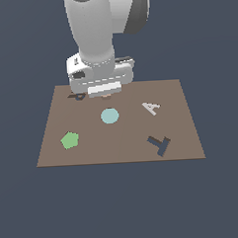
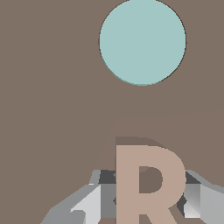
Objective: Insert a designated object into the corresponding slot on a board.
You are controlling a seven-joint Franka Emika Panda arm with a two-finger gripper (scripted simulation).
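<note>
**Carry to the slot**

Board (image 1: 142, 144) spans the scene. Tool (image 2: 151, 205) hovers over its far edge, pinching the tan R block (image 2: 148, 183). Dark R slot (image 1: 78, 97) lies just beside; the block should stay square while it descends.

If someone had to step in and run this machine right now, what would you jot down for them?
Gripper: shut on the tan R block, a finger on either side of it.
It is near the far edge of the brown board, behind the teal circle.
Dark slot: also at the far edge, towards the exterior view's left of the gripper, partly hidden by it and seemingly unfilled.
Done: block picked up.
Left: bring the block over the slot, line it up, lower it in, let go.
</note>
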